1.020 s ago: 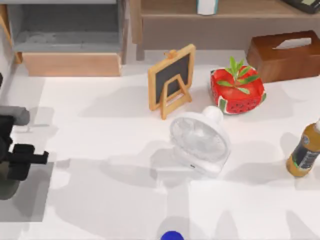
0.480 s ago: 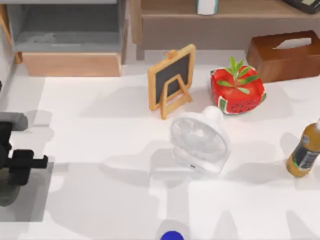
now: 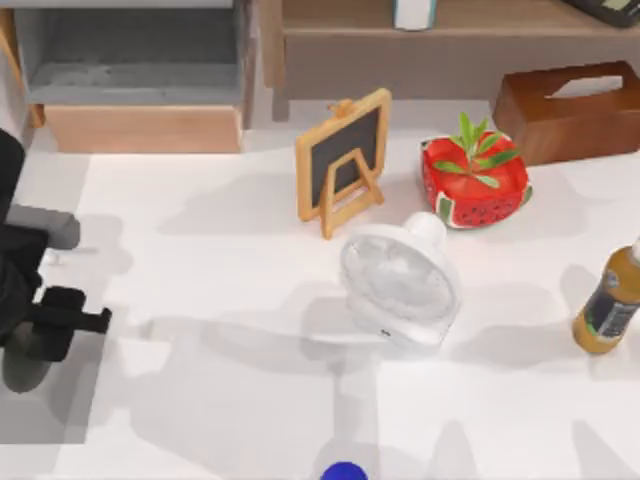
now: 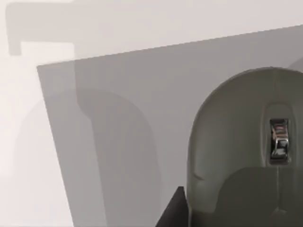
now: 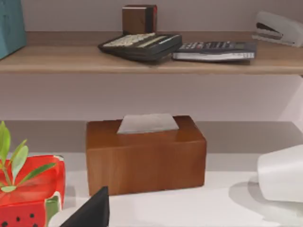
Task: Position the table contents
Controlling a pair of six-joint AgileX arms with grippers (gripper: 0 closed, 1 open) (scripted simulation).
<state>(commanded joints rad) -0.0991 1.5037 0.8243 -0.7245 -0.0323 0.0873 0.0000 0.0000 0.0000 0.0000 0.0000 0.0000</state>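
The mouse point(image 4: 246, 151) is held in the left gripper above the mat point(image 4: 123, 142) at the table's point(image 3: 250, 300) left edge.

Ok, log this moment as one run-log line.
left gripper: over grey mat at table's left edge, holding mouse | mouse: held above mat | right arm: facing wooden tissue box

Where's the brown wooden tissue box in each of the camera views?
Top view: the brown wooden tissue box sits far right, behind the red watermelon-patterned planter.
Right wrist view: the box is central, below the wooden shelf.
Left wrist view: looks at the grey mat and grey-green oval mouse instead.
Shared landmark: the planter beside the box.
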